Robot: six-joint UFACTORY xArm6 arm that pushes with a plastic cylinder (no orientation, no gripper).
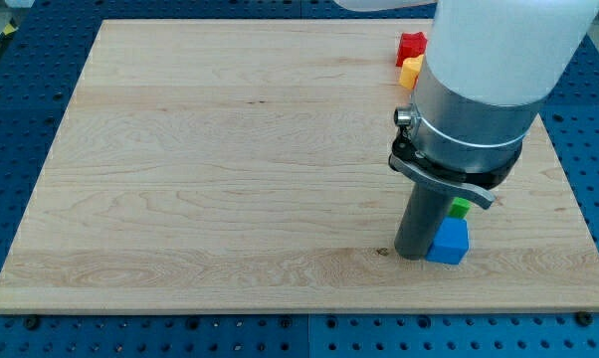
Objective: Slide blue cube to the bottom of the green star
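Observation:
The blue cube (450, 242) sits near the view's bottom right of the wooden board (230, 159). A small part of a green block (461, 207), the green star, shows just above the cube; the arm hides most of it. My rod comes down on the cube's left side, and my tip (413, 256) rests on the board touching or almost touching the cube's left face.
A red block (411, 46) and a yellow block (411, 72) lie together near the board's top edge at the view's right, partly behind the arm's large grey and white body (479, 89). A blue perforated table surrounds the board.

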